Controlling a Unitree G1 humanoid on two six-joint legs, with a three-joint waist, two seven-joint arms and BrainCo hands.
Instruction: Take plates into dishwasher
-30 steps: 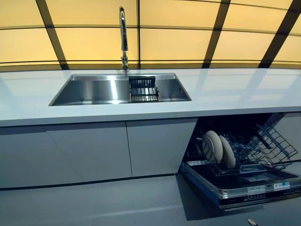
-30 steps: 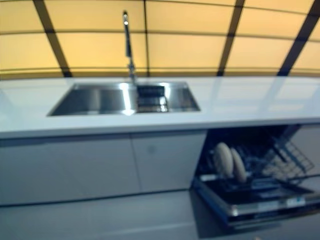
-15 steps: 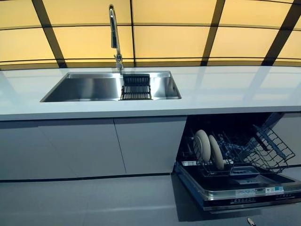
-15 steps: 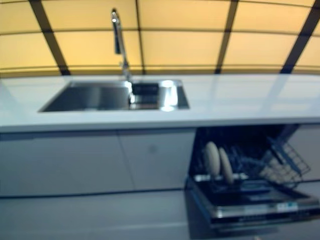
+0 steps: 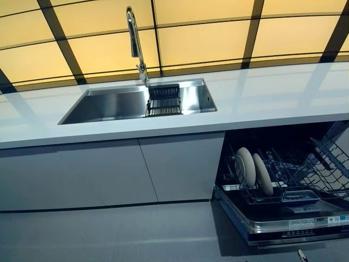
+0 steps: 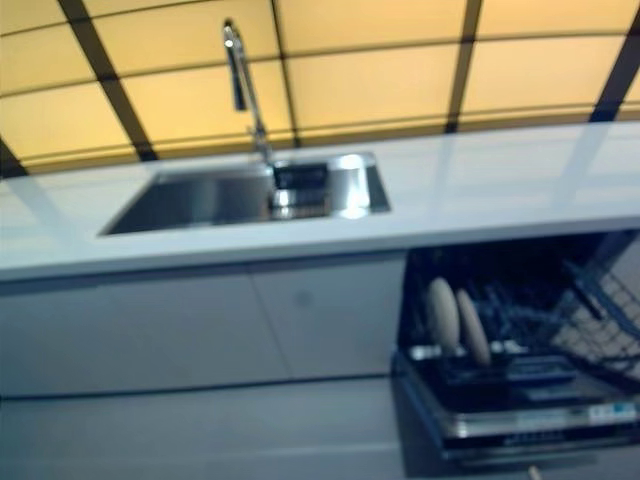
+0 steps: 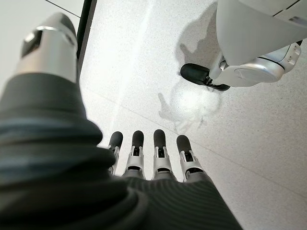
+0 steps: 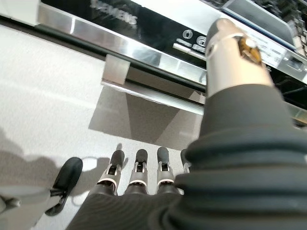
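Observation:
Two white plates (image 5: 245, 166) (image 6: 442, 312) stand upright side by side in the lower wire rack (image 5: 305, 180) of the dishwasher, under the counter at the right. Its door (image 5: 289, 218) hangs open over the floor. My left hand (image 7: 161, 148) shows in the left wrist view, open with straight fingers pointing at the grey floor and holding nothing. My right hand (image 8: 139, 175) is open too, fingers straight and empty, just in front of the door's edge (image 8: 144, 52).
A white counter (image 5: 272, 98) runs across the view, with a steel sink (image 5: 109, 105), a tall faucet (image 5: 134, 41) and a dark rack (image 5: 164, 100) inside the sink. Grey cabinet doors (image 5: 109, 169) stand left of the dishwasher. Grey floor (image 5: 109, 234) lies in front.
The head camera has shifted and tilted, so the whole picture has moved. The plates, dishwasher and sink stand as before.

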